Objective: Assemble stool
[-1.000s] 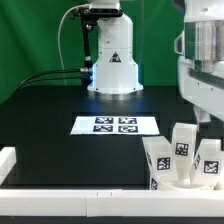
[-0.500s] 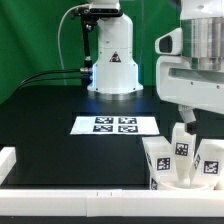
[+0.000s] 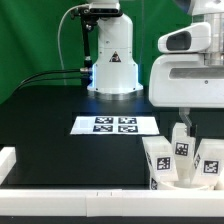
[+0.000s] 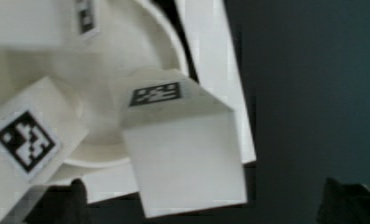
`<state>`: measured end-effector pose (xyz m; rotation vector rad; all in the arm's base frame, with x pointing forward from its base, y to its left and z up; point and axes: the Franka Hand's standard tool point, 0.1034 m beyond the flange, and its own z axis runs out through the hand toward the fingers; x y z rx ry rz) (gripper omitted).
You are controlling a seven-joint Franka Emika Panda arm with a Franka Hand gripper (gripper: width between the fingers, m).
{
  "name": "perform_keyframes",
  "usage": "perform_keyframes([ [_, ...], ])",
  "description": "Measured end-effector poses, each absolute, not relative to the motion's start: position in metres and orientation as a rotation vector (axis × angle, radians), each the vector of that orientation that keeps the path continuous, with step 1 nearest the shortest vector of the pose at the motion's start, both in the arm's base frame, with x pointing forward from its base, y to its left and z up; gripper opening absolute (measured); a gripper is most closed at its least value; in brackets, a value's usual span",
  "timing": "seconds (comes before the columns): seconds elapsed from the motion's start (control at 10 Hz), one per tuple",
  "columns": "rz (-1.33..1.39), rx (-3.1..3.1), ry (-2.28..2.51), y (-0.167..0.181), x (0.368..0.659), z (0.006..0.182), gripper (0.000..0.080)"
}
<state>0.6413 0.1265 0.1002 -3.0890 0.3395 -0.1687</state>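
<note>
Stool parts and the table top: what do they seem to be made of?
The stool legs and round seat look like matte white plastic: uniform colour, soft shading, crisp chunky edges, no grain. Black-and-white tags sit flat on them, printed or stuck on; which cannot be told. The table top looks like a smooth black sheet, only faintly glossy; its material stays unclear.

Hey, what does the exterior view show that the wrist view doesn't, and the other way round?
Only the exterior view shows the robot base at the back, the marker board flat on the black table, a white border rail at its left, and the arm's white body above the stool parts. Only the wrist view shows the round seat close up and both dark fingertips of the open gripper, holding nothing. Both show the tagged stool legs standing on the seat.
</note>
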Motion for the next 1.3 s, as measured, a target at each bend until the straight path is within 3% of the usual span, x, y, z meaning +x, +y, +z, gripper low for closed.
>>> perform_keyframes([
  [0.2,-0.175,-3.133,0.136,0.122,0.642,0.100,0.0649],
  [0.5,0.019,-3.128,-0.765,0.143,0.628,0.095,0.0649],
  [0.6,-0.083,-3.115,-0.813,0.144,0.640,0.104,0.0649],
  [0.9,-0.048,-3.061,-1.132,0.131,0.637,0.102,0.0649],
  [1.3,0.129,-2.756,-1.877,0.135,0.634,0.075,0.0649],
])
